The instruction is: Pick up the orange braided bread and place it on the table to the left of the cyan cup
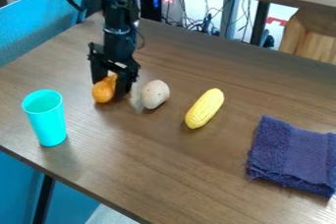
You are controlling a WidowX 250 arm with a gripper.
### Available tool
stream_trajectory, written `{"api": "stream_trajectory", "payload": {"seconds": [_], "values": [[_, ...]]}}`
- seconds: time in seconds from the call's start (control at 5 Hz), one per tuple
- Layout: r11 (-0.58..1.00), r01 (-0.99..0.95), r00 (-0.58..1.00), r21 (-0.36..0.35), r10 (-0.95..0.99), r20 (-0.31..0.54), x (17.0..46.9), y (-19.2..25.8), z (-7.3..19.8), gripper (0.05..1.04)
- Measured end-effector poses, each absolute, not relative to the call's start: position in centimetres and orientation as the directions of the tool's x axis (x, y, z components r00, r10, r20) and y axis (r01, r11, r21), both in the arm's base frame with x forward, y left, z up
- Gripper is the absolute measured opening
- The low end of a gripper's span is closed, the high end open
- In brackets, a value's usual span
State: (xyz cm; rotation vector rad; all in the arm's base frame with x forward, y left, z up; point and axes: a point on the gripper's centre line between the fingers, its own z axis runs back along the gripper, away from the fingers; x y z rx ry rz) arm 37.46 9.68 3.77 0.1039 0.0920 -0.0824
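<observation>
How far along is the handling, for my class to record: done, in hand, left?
Nothing looks clearly done. In hand: the end effector is at the orange object, though a firm grip can't be confirmed. Left, perhaps: the cup, corn and cloth sit apart, unhandled.

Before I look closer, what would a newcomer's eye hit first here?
Probably the bright turquoise cup, standing at the left of the view. Next, the yellow corn cob near the tabletop's middle, and the black gripper, upper left, down at an orange object. The purple cloth lies at right.
</observation>
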Motion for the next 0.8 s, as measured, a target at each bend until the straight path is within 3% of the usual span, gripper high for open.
{"api": "stream_trajectory", "payload": {"seconds": [0.2, 0.4, 0.6, 0.8], "values": [[0.995, 0.093, 0.995, 0.025, -0.094, 0.036, 36.1, 12.2, 9.5, 0.816], [0.995, 0.079, 0.996, 0.055, -0.082, 0.044, 33.8, 14.9, 14.1, 0.816], [0.973, 0.118, 0.992, 0.197, -0.105, -0.072, 31.9, 18.3, 14.0, 0.816], [0.968, 0.122, 0.981, 0.220, -0.084, -0.175, 29.6, 22.9, 11.0, 0.816]]}}
